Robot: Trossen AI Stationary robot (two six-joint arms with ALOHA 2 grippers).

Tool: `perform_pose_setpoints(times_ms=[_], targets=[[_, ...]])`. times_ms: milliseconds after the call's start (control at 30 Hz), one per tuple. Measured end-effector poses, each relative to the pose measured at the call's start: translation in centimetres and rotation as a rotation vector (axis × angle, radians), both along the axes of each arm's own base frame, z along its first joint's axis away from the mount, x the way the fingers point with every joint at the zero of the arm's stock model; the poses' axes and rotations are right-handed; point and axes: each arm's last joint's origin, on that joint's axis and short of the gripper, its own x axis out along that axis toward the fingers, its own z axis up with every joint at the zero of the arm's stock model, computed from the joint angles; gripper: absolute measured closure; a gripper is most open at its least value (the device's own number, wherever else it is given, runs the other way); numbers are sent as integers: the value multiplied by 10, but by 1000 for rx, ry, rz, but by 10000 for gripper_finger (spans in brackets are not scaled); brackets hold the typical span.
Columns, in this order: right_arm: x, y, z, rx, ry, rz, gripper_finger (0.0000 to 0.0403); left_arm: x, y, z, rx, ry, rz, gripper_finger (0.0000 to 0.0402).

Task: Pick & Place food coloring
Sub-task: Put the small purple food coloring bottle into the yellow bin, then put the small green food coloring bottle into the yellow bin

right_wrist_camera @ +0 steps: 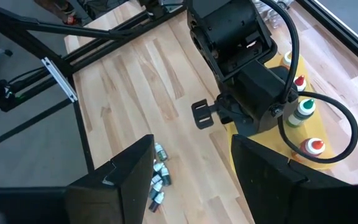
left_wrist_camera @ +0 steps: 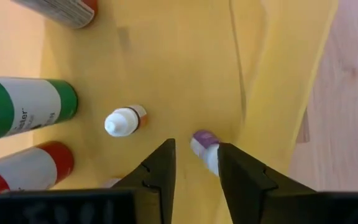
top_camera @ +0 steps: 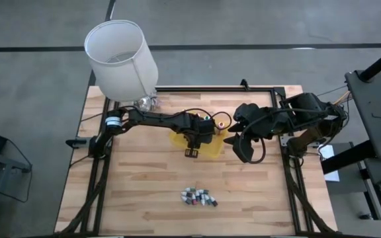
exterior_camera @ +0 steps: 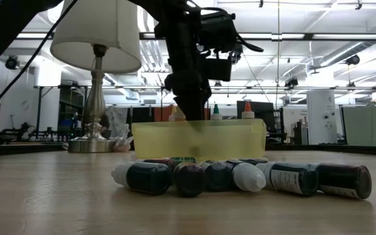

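High view: left hand (top_camera: 192, 152) reaches into the shallow yellow plastic tray (top_camera: 211, 151) mid-worktop. Right hand (top_camera: 241, 147) hangs just beside the tray. Cluster of tiny dark vials (top_camera: 198, 197) lies well apart from the tray.

Low view: six vials on their sides before the tray; three pointed bottle tips above its wall.

Left wrist view: fingers (left_wrist_camera: 160, 168) narrowly parted, empty; a purple-capped vial (left_wrist_camera: 205, 148) beside one finger, an orange-banded one (left_wrist_camera: 124, 121) nearby.

Right wrist view: right hand half open, empty.

floor: grey concrete (top_camera: 38, 79) | lamp (exterior_camera: 96, 39) — white shade | ceiling: pipes, strip lights (exterior_camera: 318, 46)
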Motion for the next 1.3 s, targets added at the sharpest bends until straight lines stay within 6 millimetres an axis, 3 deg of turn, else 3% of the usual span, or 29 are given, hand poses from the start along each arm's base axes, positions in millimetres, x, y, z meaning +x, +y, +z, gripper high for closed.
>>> perform_pose_setpoints(times_ms=[733, 867, 1000, 1167, 1300], targets=[[0, 0, 0, -25, 2, 25, 197, -3, -6, 8, -56, 25, 128, 294], [0, 0, 0, -34, 3, 35, 197, -4, -19, 21, -56, 14, 113, 302], [0, 1, 0, -41, 5, 48, 197, -7, -36, 44, -68, -50, 116, 336], [-2, 6, 0, -61, 12, 96, 197, -22, -60, 78, -98, -136, 105, 392], [-3, 9, -1, -71, 14, 113, 197, -40, -76, 100, -123, -202, 101, 401]])
